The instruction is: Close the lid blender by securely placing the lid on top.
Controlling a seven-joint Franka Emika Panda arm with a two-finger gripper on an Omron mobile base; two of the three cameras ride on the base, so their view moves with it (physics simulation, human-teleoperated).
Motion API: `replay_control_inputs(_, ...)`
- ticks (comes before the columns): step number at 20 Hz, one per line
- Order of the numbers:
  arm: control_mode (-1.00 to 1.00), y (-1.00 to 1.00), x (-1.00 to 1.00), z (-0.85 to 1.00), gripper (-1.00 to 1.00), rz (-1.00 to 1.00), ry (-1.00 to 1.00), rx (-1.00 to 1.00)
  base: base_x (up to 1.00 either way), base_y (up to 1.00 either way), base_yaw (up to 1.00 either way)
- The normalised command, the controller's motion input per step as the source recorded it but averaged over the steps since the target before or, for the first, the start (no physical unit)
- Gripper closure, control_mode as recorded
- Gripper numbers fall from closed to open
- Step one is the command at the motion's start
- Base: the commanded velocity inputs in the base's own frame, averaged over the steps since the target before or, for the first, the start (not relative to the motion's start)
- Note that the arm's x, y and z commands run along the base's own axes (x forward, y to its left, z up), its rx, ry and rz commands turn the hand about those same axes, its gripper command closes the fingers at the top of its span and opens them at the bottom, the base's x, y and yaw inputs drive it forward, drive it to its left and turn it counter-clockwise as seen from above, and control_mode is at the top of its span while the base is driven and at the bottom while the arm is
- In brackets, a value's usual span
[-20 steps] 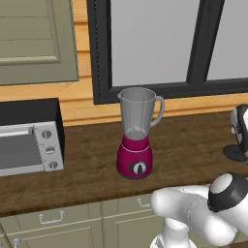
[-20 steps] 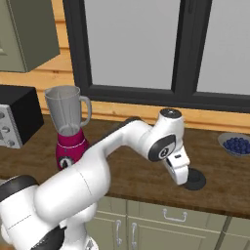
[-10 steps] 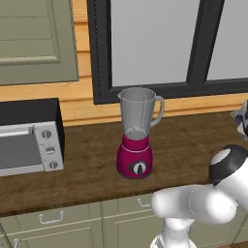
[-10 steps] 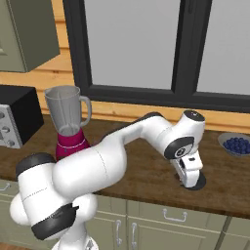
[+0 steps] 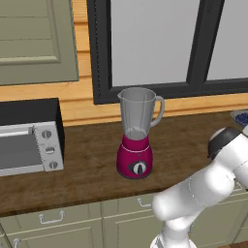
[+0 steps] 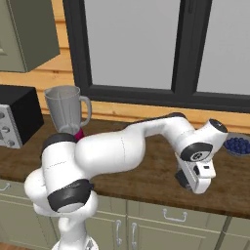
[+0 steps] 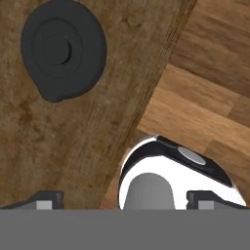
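Note:
The blender (image 5: 137,138) stands mid-counter, with a magenta base, a black dial and a clear jar whose top is uncovered; it also shows at left in the right base view (image 6: 67,108). The black round lid (image 7: 63,49) with its raised centre knob lies flat on the wooden counter, well right of the blender. My gripper (image 7: 127,199) hangs over the counter's front edge, pointing down. Its fingertips (image 7: 45,197) stand wide apart, open, with nothing between them. The lid lies ahead of them, off to the left in the hand view. My hand (image 6: 196,177) is low by the counter front.
A silver toaster oven (image 5: 28,147) stands at the counter's left end. A bowl of blueberries (image 6: 237,145) sits at the far right. The counter edge (image 7: 146,93) runs diagonally through the hand view, with the wooden floor (image 7: 210,73) beyond it.
The arm has swung further right and the hand has dropped a little toward the counter's front edge. The jaws have stayed open.

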Motion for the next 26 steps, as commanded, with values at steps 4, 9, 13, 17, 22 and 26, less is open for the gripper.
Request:
replay_control_inputs(4, -1.00, 0.00, 0.24, -0.34, -1.00, 0.00, 0.00, 0.01, 0.00, 0.00, 0.00)
replay_control_inputs(9, -1.00, 0.00, 0.42, -0.31, -1.00, 0.00, 0.00, 0.01, 0.00, 0.00, 0.00)
replay_control_inputs(13, -1.00, 0.00, 0.32, -0.40, -1.00, 0.00, 0.02, -0.01, 0.00, 0.00, 0.00)
replay_control_inputs(17, -1.00, -0.08, 0.22, -0.39, -1.00, 0.00, 0.02, 0.00, 0.00, 0.00, 0.00)
replay_control_inputs(22, -1.00, -0.01, 0.39, -0.01, -1.00, 0.00, 0.01, 0.00, 0.00, 0.00, 0.00)
replay_control_inputs(26, -1.00, -0.34, 0.11, -0.06, -1.00, 0.00, 0.00, -0.01, 0.00, 0.00, 0.00)
